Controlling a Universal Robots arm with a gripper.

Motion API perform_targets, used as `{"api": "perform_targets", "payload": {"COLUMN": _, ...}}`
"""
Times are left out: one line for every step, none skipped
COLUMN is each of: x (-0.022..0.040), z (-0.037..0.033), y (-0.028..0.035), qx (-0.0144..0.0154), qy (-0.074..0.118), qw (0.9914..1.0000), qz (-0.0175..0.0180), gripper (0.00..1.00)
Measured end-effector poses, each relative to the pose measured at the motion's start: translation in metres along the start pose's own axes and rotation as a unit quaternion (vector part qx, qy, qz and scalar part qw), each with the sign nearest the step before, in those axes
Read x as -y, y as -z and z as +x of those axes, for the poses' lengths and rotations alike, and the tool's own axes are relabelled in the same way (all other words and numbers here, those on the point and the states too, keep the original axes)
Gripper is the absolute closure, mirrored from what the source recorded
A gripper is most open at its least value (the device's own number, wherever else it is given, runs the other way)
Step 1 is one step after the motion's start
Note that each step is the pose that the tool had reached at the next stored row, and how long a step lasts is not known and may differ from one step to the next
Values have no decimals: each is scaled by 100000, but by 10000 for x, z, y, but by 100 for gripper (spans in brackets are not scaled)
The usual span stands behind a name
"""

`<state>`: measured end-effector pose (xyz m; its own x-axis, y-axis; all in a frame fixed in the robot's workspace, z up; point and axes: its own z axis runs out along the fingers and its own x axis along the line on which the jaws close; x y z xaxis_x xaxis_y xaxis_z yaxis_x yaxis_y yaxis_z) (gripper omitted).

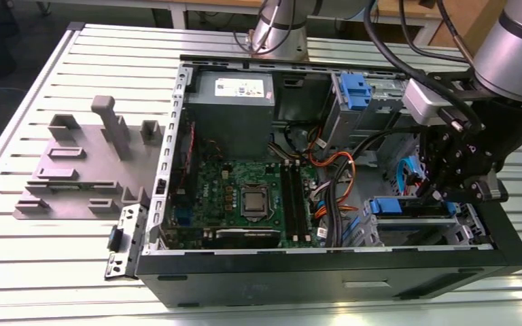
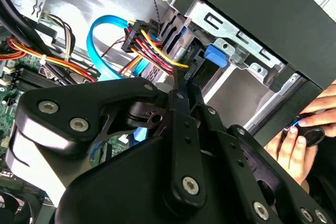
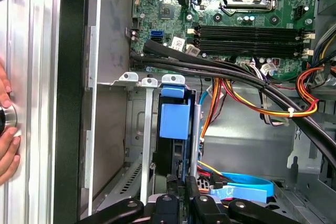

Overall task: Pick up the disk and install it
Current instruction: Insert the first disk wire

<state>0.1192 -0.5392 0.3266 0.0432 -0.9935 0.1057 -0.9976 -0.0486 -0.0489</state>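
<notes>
Slatted metal desk (image 1: 25, 251) underneath, an open computer case (image 1: 334, 272) lying on it, and the gripper (image 1: 444, 197) is down inside the case at the exterior view's right, right over the drive bay (image 1: 465, 227). From the first wrist view the gripper (image 3: 188, 182) has its fingers drawn close together on the edge of the disk (image 3: 176, 121), which stands in the bay slot with its blue bracket showing; I read that as a pinch on the disk, though the contact itself is tucked behind the linkage. So the pick-up looks done and we are in the install step, the disk partly seated in its slot. My judgement: finishing this calls for a straight push along the slot, keeping the disk square to the metal rails and clear of the cable bundle (image 3: 236, 72) just beside it. Views differ nicely here. The exterior view gives the whole layout: motherboard (image 1: 242, 197) in the middle, grey holder block (image 1: 79, 163) out on the desk, well apart from the action. Both wrist views catch a person's hand (image 2: 304, 135) resting outside the case wall, and the second wrist view shows the light blue cable (image 2: 107, 35) looping near the bay.
</notes>
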Motion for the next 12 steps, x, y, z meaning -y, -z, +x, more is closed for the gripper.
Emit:
{"api": "perform_targets", "payload": {"x": 0, "z": 0, "y": -1, "qx": 13, "qy": 2, "qw": 100000, "qz": 1, "gripper": 83}}
{"api": "perform_targets", "payload": {"x": 0, "z": 0, "y": -2, "qx": 19, "qy": 0, "qw": 100000, "qz": 2, "gripper": 83}}
{"api": "perform_targets", "payload": {"x": 0, "z": 0, "y": -2, "qx": 16, "qy": 0, "qw": 100000, "qz": 1, "gripper": 83}}
{"api": "perform_targets", "payload": {"x": 0, "z": 0, "y": -3, "qx": 31, "qy": -3, "qw": 100000, "qz": 0, "gripper": 83}}
{"api": "perform_targets", "payload": {"x": 0, "z": -1, "y": -5, "qx": 48, "qy": -2, "qw": 100000, "qz": 4, "gripper": 82}}
{"api": "perform_targets", "payload": {"x": 0, "z": -1, "y": -5, "qx": 41, "qy": -1, "qw": 100000, "qz": 1, "gripper": 76}}
{"api": "perform_targets", "payload": {"x": 0, "z": 0, "y": -3, "qx": 29, "qy": 2, "qw": 100000, "qz": 1, "gripper": 76}}
{"api": "perform_targets", "payload": {"x": 0, "z": 0, "y": 0, "qx": 26, "qy": 0, "qw": 100000, "qz": 3, "gripper": 76}}
{"api": "perform_targets", "payload": {"x": 0, "z": 1, "y": 7, "qx": 76, "qy": -3, "qw": 100000, "qz": 7, "gripper": 76}}
{"api": "perform_targets", "payload": {"x": 1, "z": 2, "y": 15, "qx": 149, "qy": -7, "qw": 100000, "qz": 7, "gripper": 76}}
{"api": "perform_targets", "payload": {"x": 1, "z": 3, "y": 24, "qx": 220, "qy": -12, "qw": 100000, "qz": 12, "gripper": 76}}
{"api": "perform_targets", "payload": {"x": 2, "z": 4, "y": 36, "qx": 299, "qy": -17, "qw": 100000, "qz": 14, "gripper": 76}}
